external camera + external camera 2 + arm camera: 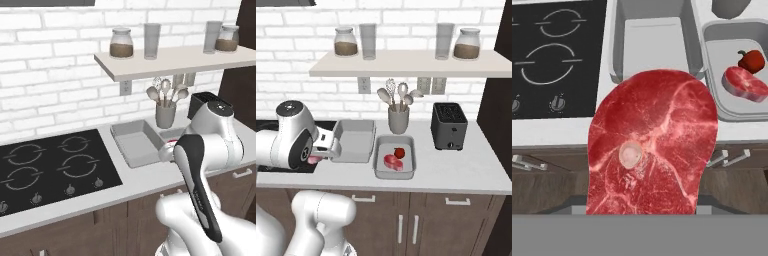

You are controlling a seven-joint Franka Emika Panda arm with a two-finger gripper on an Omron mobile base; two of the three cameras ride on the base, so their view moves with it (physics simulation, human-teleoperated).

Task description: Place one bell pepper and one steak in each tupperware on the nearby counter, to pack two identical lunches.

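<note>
White brick backs the grey surface [456,172], with no readable writing anywhere. Jaws grasp a steak [652,150] before the surface's front edge; beyond them sits an empty tupperware [654,42].

White brick wall [306,90] fills the upper frame; a pale shelf [406,64] crosses it above the grey counter [456,172] and brown cabinets [426,225].

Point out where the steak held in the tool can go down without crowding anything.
The tupperware beside the stovetop is bare. Its twin by the toaster already holds a steak and bell pepper. The utensil crock crowds the back edge.
</note>
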